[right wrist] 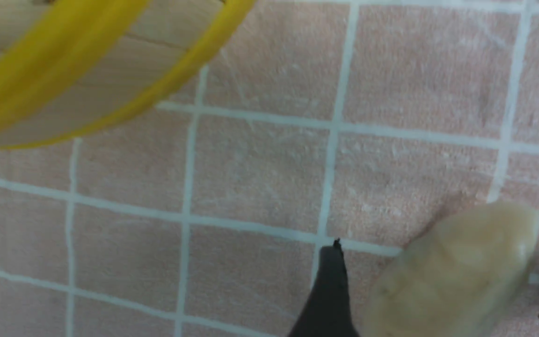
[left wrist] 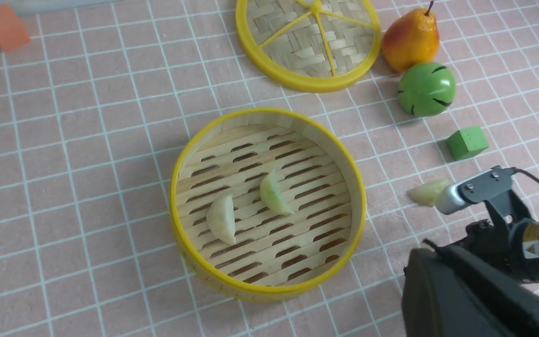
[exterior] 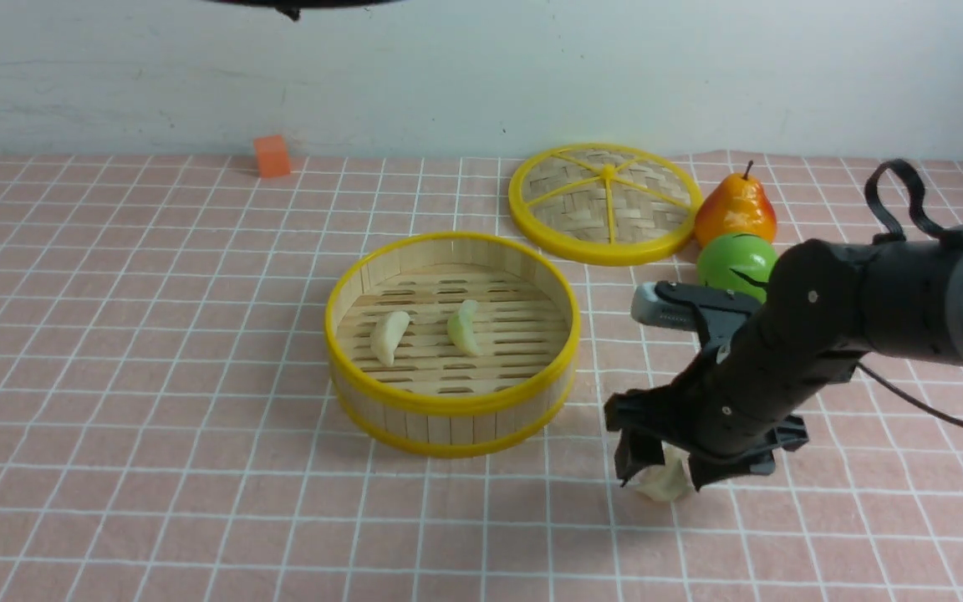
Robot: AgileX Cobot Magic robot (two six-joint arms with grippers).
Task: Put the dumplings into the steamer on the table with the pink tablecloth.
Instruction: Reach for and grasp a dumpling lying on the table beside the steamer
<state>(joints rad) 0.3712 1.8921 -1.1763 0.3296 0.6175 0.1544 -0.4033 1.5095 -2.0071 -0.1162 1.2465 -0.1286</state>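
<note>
The steamer (exterior: 451,405) stands mid-table on the pink tablecloth (exterior: 155,334), with two dumplings (exterior: 389,337) (exterior: 465,328) on its slatted floor. My right gripper (exterior: 664,465) is down at the cloth, just right of the steamer and nearer me. It is open, with one finger on each side of a third dumpling (exterior: 662,485) (right wrist: 452,276) lying there. Another dumpling (left wrist: 426,192) lies by the green cube (left wrist: 467,142), partly behind the right arm. My left gripper (left wrist: 431,252) hangs high over the table, shut and empty; it is outside the front view.
The woven lid (exterior: 603,201) lies behind the steamer to the right. A pear (exterior: 735,209) and a green ball fruit (exterior: 732,261) sit beside the lid. An orange cube (exterior: 272,155) stands at the far left by the wall.
</note>
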